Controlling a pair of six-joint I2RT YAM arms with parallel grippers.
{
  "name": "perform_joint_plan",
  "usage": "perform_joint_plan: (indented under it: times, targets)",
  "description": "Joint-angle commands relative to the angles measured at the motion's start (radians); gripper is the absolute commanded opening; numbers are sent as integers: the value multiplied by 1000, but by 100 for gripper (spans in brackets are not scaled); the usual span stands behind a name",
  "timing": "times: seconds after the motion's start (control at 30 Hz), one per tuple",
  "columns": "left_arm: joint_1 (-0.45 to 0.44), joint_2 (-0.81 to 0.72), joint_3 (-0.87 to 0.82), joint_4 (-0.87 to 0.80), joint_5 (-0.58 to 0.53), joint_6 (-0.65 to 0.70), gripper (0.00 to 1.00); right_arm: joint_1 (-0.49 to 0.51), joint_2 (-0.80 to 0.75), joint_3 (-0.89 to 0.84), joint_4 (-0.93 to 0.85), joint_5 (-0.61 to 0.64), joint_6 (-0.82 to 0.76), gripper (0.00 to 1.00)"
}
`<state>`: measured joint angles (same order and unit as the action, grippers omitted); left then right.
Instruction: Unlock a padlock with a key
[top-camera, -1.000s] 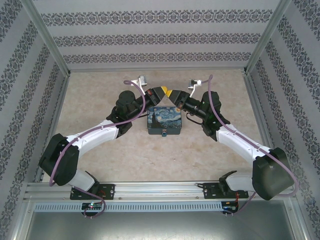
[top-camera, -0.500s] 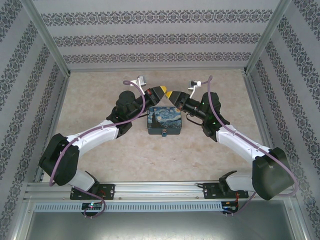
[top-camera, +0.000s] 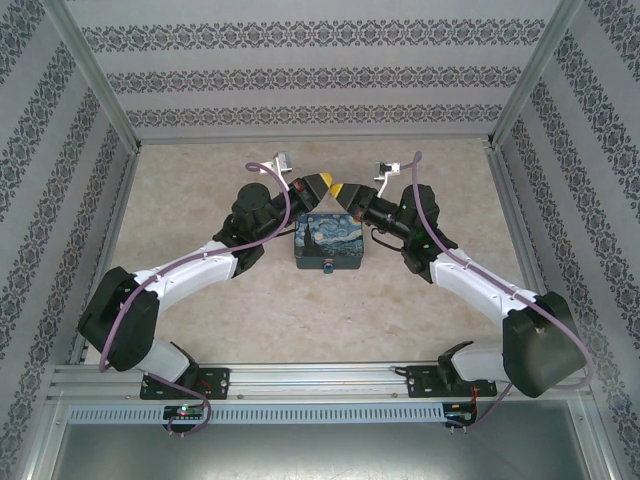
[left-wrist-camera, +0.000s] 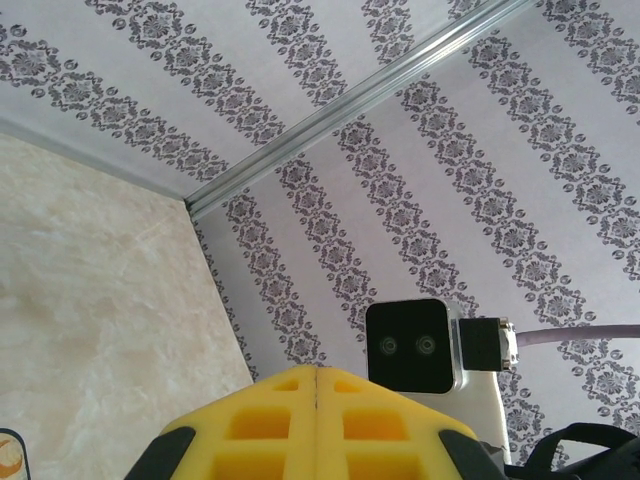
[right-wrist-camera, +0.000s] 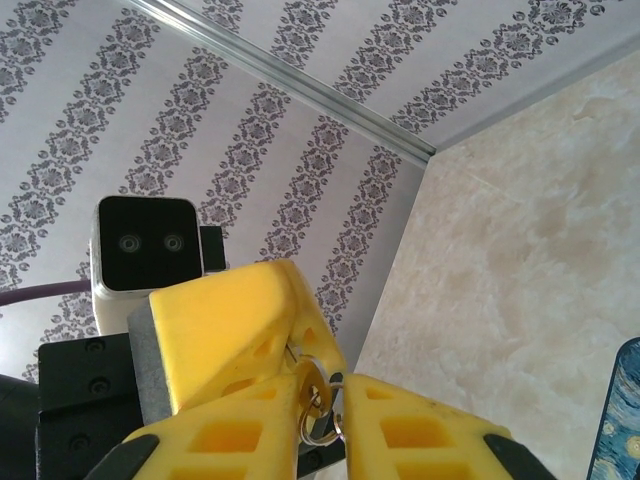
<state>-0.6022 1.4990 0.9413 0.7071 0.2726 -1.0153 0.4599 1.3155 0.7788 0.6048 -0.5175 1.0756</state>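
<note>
Both grippers meet tip to tip above the far edge of the painted tin (top-camera: 328, 240). My left gripper (top-camera: 326, 182) is shut, its yellow pads pressed flat together (left-wrist-camera: 316, 370). In the right wrist view its fingers (right-wrist-camera: 230, 320) pinch the thin blade of the key (right-wrist-camera: 311, 381). The key's round head and silvery ring stick out between the jaws of my right gripper (right-wrist-camera: 321, 378), which stand narrow and are still closing on them. The right gripper (top-camera: 341, 188) comes in from the right. The tiny teal padlock (top-camera: 327, 267) hangs at the tin's near side.
The tin sits mid-table on beige marbled ground, between the two forearms. Patterned walls and metal frame posts close the table in on three sides. A corner of the tin shows at the right wrist view's edge (right-wrist-camera: 625, 400).
My right gripper has stayed almost in place, and its jaws have narrowed around the key's head. The left arm has stayed put.
</note>
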Motion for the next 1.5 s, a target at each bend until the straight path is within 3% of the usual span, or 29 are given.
perform_joint_plan:
  times: [0.0, 0.57, 0.77, 0.93, 1.03, 1.23, 1.47]
  targets:
    - [-4, 7, -12, 76, -7, -12, 0, 11, 8, 25, 42, -3, 7, 19]
    - [-4, 6, -35, 90, -19, -26, 0, 3, -6, 17, 37, 10, 5, 1]
    - [-4, 7, -28, 67, -20, -27, 0, 2, -10, 15, 39, -4, 1, 0]
    - [-4, -17, -32, 32, -50, -19, 44, -5, -28, -6, 35, -13, 1, 0]
    - [-2, -48, -33, -21, -76, 1, 63, -16, -39, -21, 25, -17, 7, 0]
    - [-2, -111, -39, -131, -104, 43, 82, -40, -45, -48, 18, -35, 59, 0]
    - [-1, -163, -68, -215, -120, 78, 90, -59, -38, -71, 10, -47, 165, 0]
